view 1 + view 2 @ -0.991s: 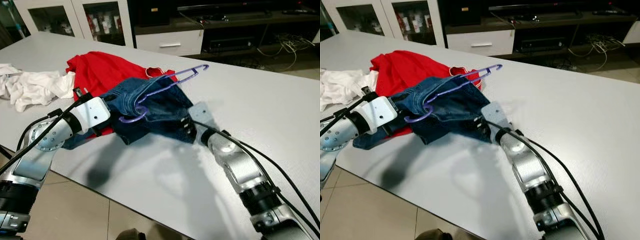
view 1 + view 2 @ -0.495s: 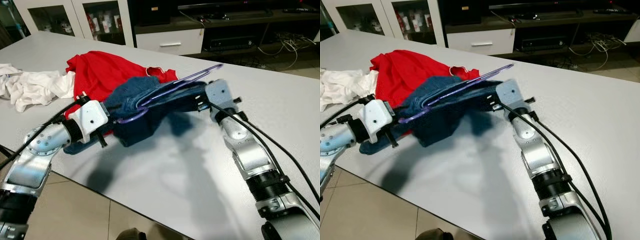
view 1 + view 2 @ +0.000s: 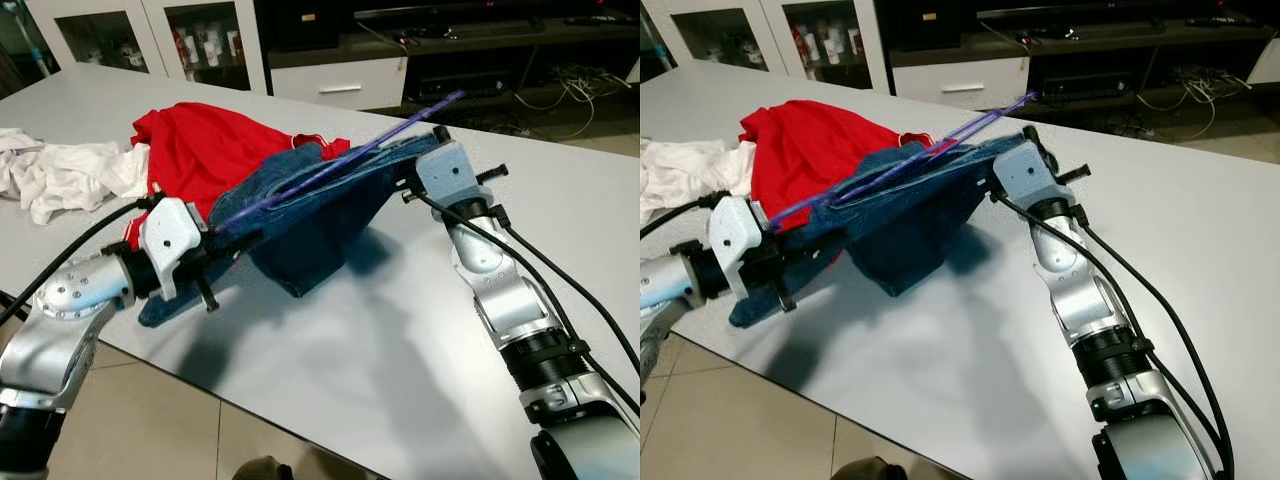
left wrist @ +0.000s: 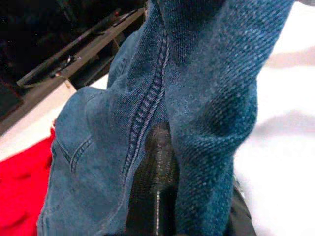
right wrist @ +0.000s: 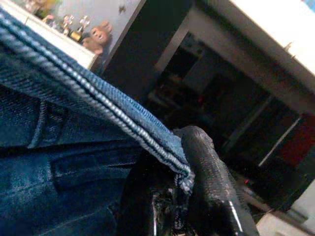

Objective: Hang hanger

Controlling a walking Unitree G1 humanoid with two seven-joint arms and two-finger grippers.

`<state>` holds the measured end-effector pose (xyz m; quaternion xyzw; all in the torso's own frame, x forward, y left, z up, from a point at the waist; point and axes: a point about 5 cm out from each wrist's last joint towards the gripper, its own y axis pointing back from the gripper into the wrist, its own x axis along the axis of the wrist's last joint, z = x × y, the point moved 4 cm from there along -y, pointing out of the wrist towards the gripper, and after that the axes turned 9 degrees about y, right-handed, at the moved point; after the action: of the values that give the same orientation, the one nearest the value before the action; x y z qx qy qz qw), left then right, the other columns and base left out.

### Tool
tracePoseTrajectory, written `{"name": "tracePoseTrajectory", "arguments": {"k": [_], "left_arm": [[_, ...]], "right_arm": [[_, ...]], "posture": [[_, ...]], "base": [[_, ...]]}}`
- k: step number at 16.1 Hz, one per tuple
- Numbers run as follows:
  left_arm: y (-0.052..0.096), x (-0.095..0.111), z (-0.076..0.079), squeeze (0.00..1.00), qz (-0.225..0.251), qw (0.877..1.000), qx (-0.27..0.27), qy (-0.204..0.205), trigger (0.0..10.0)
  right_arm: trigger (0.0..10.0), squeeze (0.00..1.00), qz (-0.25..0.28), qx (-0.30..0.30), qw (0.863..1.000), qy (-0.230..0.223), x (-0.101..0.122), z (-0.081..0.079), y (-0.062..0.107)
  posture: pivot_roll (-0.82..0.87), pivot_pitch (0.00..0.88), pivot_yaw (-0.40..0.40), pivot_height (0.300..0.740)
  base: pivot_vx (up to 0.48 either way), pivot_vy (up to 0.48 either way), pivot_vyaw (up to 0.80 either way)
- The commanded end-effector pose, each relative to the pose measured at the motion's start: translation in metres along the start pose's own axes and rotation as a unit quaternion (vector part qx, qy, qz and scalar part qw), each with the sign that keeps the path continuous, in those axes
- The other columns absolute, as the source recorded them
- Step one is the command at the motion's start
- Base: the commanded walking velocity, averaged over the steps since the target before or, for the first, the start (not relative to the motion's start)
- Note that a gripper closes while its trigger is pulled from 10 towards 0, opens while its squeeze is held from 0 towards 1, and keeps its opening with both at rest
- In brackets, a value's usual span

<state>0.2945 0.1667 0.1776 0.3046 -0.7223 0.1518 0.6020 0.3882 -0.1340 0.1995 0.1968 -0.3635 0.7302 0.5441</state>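
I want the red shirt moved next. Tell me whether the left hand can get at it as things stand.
Probably not yet. The left hand is shut on the jeans, which it and the right hand hold stretched above the table with the hanger. The red shirt lies just beyond, partly under them.

Purple hanger [image 3: 340,170] tilted inside lifted jeans [image 3: 300,215]

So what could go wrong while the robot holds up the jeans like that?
The purple hanger is only partly tucked in along the stretched top edge of the jeans, so it could slide out if that edge tilts. The left gripper and right gripper each pinch only a thin bit of denim, which might slip out. The hanging part stays close above the white table and the red shirt, so it might drag across them.
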Motion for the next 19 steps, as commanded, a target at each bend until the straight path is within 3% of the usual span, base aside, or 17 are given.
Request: {"name": "tracePoseTrajectory", "arguments": {"k": [1, 2, 3, 4, 7, 8, 13, 15, 18, 19], "left_arm": [[0.017, -0.004, -0.011, 0.0, -0.007, 0.999, 0.031, 0.03, 0.0], [0.018, -0.007, -0.01, 0.0, -0.013, 0.999, 0.033, 0.039, 0.0], [0.02, -0.017, -0.009, 0.0, -0.033, 0.997, 0.042, 0.063, 0.0], [0.02, -0.021, -0.008, 0.0, -0.04, 0.996, 0.043, 0.068, 0.0], [0.019, -0.039, -0.003, 0.0, -0.083, 0.992, 0.05, 0.08, 0.0], [0.019, -0.043, 0.002, 0.0, -0.098, 0.99, 0.035, 0.091, 0.0], [0.024, -0.056, 0.016, 0.0, -0.134, 0.984, 0.003, 0.117, 0.0], [0.025, -0.058, 0.02, 0.0, -0.136, 0.983, -0.006, 0.127, 0.0], [0.034, -0.069, 0.026, 0.0, -0.168, 0.977, -0.026, 0.128, 0.0], [0.036, -0.074, 0.025, 0.0, -0.182, 0.975, -0.02, 0.126, 0.0]], "right_arm": [[3.1, 0.0, -0.013, -0.085, 0.996, 0.012, -0.01, 0.04, -0.003], [4.2, 0.0, -0.003, -0.09, 0.996, 0.014, -0.007, 0.042, -0.003], [7.9, 0.0, 0.021, -0.102, 0.994, 0.02, 0.001, 0.044, -0.003], [10.0, 0.0, 0.027, -0.104, 0.994, 0.022, 0.003, 0.045, -0.002], [10.0, 0.0, 0.077, -0.108, 0.989, 0.059, 0.018, 0.044, 0.003], [10.0, 0.0, 0.107, -0.09, 0.984, 0.107, 0.024, 0.035, 0.006], [10.0, 0.0, 0.153, -0.119, 0.966, 0.173, 0.033, 0.049, 0.01], [10.0, 0.0, 0.163, -0.111, 0.961, 0.194, 0.034, 0.045, 0.009], [10.0, 0.0, 0.225, -0.103, 0.939, 0.238, 0.049, 0.041, 0.012], [10.0, 0.0, 0.265, -0.097, 0.924, 0.259, 0.061, 0.037, 0.016]], "posture": [[-0.01, 0.0, 0.077, 0.74], [-0.01, 0.0, 0.077, 0.74], [-0.01, 0.0, 0.074, 0.74], [-0.01, 0.0, 0.074, 0.74], [-0.01, 0.0, 0.072, 0.74], [-0.01, 0.0, 0.072, 0.74], [-0.01, 0.0, 0.072, 0.74], [-0.01, 0.0, 0.076, 0.74], [-0.01, 0.0, 0.072, 0.74], [0.0, 0.0, 0.071, 0.74]], "base": [[0.0, 0.0, 0.0], [0.0, 0.0, 0.0], [0.0, 0.0, 0.0], [0.0, 0.0, 0.0], [0.0, 0.0, 0.0], [0.0, 0.0, 0.0], [0.0, 0.0, 0.0], [0.0, 0.0, 0.0], [0.0, 0.0, 0.0], [0.0, 0.0, 0.0]]}}
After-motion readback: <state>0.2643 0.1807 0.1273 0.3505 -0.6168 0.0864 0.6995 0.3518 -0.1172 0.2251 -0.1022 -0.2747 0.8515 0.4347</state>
